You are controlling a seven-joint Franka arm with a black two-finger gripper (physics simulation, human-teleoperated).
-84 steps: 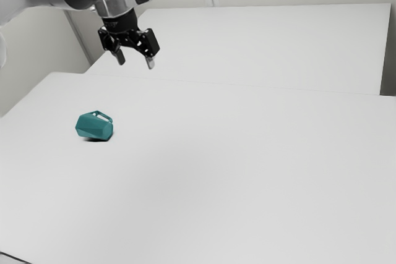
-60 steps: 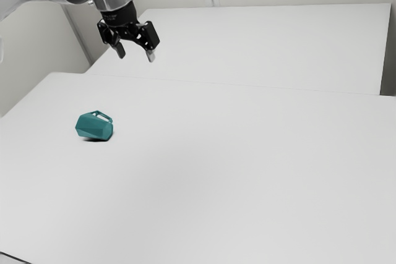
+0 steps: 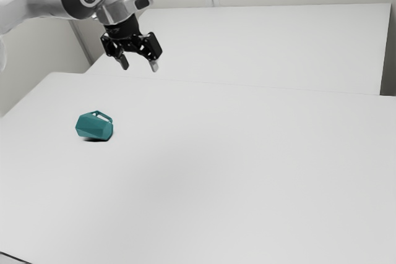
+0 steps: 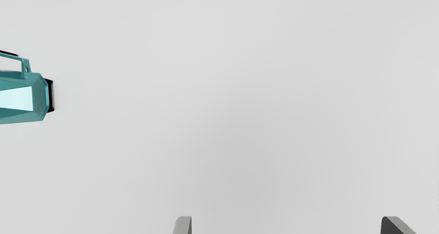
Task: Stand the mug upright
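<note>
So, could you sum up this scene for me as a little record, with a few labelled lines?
mug: teal, faceted, lying on its side
handle: attached to the mug, angular
hand: open, holding nothing, raised, toward the exterior view's right from the mug
contact: none between hand and mug
table: white, under the mug
goal: mug upright, not yet done

One camera looks down across the surface [image 3: 235, 171] from the arm's [image 3: 43, 1] side; the other — nearer, on the hand [image 3: 140, 66] — faces the same surface and mug [image 3: 94, 127].
</note>
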